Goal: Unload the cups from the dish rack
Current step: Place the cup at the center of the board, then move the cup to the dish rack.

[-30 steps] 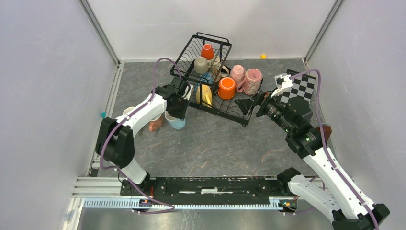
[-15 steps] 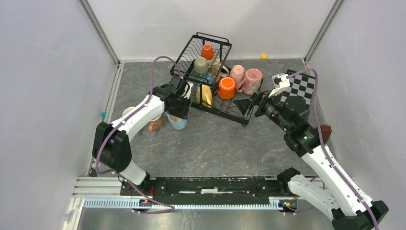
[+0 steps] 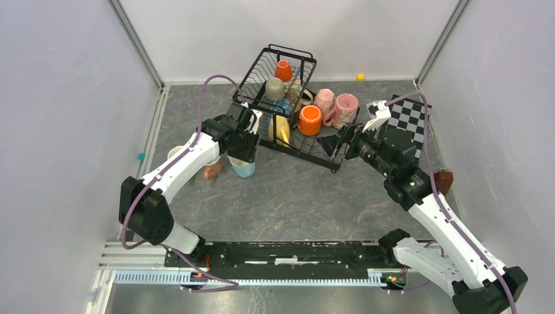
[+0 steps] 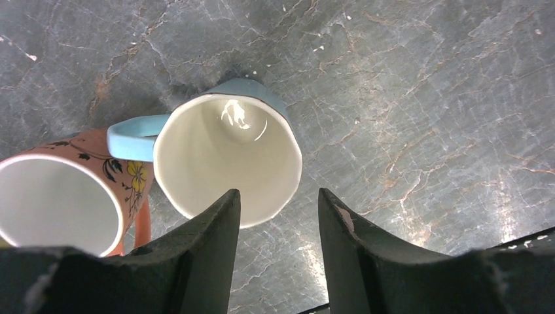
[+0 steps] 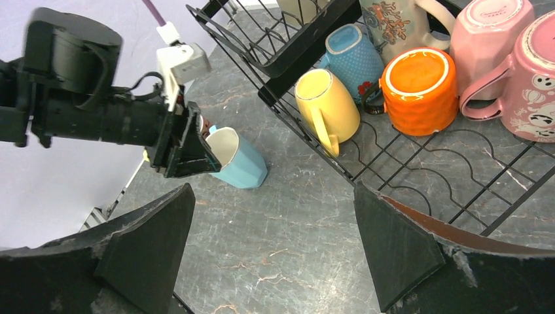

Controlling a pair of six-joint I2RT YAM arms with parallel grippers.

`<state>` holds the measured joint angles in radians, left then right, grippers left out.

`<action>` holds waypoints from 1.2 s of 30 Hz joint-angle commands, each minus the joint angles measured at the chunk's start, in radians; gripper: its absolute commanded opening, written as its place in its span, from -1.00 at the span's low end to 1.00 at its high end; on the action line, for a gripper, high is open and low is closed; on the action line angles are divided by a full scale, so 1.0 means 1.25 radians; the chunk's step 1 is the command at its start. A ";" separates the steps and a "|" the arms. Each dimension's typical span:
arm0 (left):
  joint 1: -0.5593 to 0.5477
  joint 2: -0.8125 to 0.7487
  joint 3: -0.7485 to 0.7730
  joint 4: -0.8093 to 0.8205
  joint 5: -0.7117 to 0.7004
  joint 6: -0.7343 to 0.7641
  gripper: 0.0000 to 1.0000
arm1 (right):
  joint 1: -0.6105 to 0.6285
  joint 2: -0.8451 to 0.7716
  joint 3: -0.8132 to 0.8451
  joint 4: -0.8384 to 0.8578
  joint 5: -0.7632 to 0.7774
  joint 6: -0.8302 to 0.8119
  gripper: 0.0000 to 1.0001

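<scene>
light blue mug (image 4: 229, 157) stands on the grey table top (image 3: 294, 196), out of the dish rack (image 3: 314, 154) and just off its left end. a second ago the left gripper (image 4: 278, 203) was pinched on this mug's rim; since then its fingers have spread and the arm has drawn back a little. the mug's near rim now shows in the gap between them with neither pad pressing it. i judge that as a finished set-down: one more cup unloaded and the left arm free for the next.

the mug looks upright, mouth up, so its long axis runs from rim to base, roughly vertical. the body narrows toward the base. its handle points sideways at the salmon flowered mug (image 4: 59, 196) and lies against or just short of that mug's wall; i cannot tell which. a cream cup (image 3: 175, 152) sits beyond the pair, nearer the left wall.

in the rack's lower tray a yellow mug (image 5: 324, 101) stands upside down. an orange mug (image 5: 419, 88) sits next to it, and two pink mugs (image 5: 530, 72) are at the right end. a darker blue textured mug (image 5: 353, 59) sits behind the yellow one. the upper basket holds a beige mug (image 3: 275, 88) and a small orange cup (image 3: 283, 70). most of the load remains.

the right gripper (image 5: 271, 196) hovers near the rack's right front corner, fingers spread wide and holding nothing.
</scene>
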<state>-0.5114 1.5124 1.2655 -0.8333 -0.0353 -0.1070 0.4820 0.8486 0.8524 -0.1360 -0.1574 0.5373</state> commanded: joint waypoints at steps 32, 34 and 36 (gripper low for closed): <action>-0.019 -0.477 -0.005 0.016 0.229 -0.166 1.00 | -0.044 0.486 0.320 -0.096 0.296 -0.159 0.96; -0.018 -0.489 -0.006 0.013 0.231 -0.168 1.00 | -0.055 0.513 0.348 -0.111 0.333 -0.165 0.96; -0.018 -0.494 -0.004 0.006 0.238 -0.168 1.00 | -0.068 0.534 0.363 -0.106 0.361 -0.182 0.96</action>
<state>-0.5308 0.9211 1.2625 -0.8402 0.2195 -0.2737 0.4274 1.4780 1.2297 -0.2642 0.1753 0.3561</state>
